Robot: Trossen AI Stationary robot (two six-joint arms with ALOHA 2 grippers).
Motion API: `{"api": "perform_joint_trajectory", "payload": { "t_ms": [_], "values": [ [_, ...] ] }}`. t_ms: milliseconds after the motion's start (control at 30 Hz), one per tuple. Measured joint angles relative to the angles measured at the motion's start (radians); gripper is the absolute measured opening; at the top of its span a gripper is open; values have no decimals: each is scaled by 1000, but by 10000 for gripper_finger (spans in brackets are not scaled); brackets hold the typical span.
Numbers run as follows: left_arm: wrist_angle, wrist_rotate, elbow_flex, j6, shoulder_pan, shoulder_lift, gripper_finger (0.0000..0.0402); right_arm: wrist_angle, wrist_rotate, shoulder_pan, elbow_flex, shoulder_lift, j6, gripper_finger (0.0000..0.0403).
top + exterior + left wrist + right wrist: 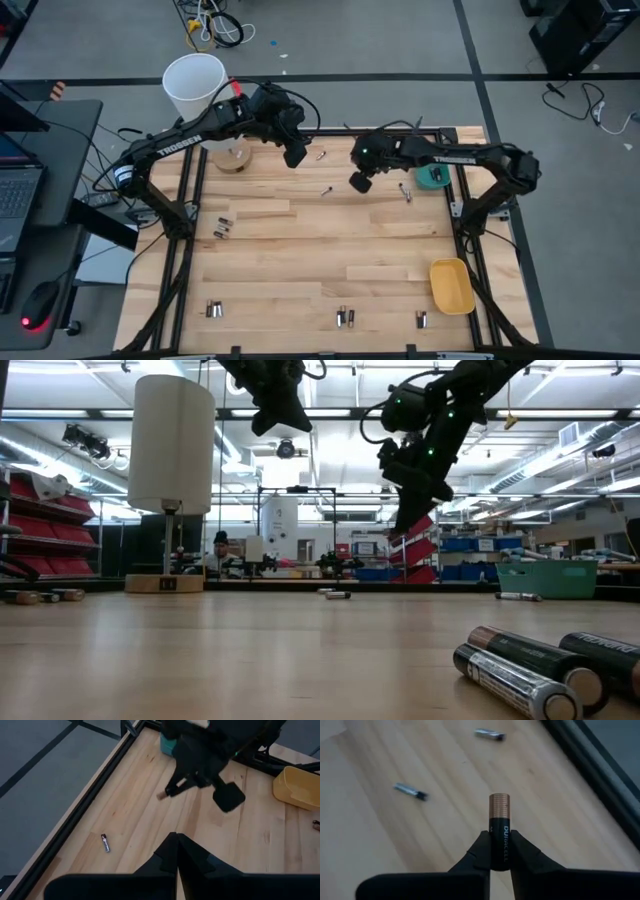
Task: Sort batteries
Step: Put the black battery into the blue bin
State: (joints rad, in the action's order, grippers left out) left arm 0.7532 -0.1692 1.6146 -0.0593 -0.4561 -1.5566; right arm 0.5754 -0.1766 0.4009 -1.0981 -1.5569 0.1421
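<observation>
My right gripper [499, 839] is shut on a black battery [499, 820] with a copper end, above the table's far middle [360, 182], left of the teal tray [435, 177]. My left gripper [176, 846] is shut and empty, held high over the far edge [295, 155]. Loose batteries lie on the wood: one [320, 155] by the left gripper, two [327, 190] [405, 190] near the right gripper, others along the near edge [343, 318]. The yellow tray [452, 285] sits at the near right. My right gripper pinches the battery's black body [499, 851] between its two fingers. The battery lies along the fingers, and its copper end [499, 804] sticks out past the fingertips. The fingers slant down toward the table, and the battery is lifted clear of the wood.
A white cylinder [195, 85] on a round wooden base [235, 158] stands at the far left. More batteries lie at the left [222, 228] and near left [213, 310]. Bare wood fills the table's middle.
</observation>
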Motion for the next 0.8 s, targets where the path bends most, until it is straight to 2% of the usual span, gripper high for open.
{"api": "perform_joint_trajectory", "payload": {
  "t_ms": [367,800],
  "values": [
    [1,1,0,0,0,0,15,141,-32,75,5,104,71,34],
    [1,14,0,9,0,0,15,217,-78,148,174,263,272,34]
  ]
}}
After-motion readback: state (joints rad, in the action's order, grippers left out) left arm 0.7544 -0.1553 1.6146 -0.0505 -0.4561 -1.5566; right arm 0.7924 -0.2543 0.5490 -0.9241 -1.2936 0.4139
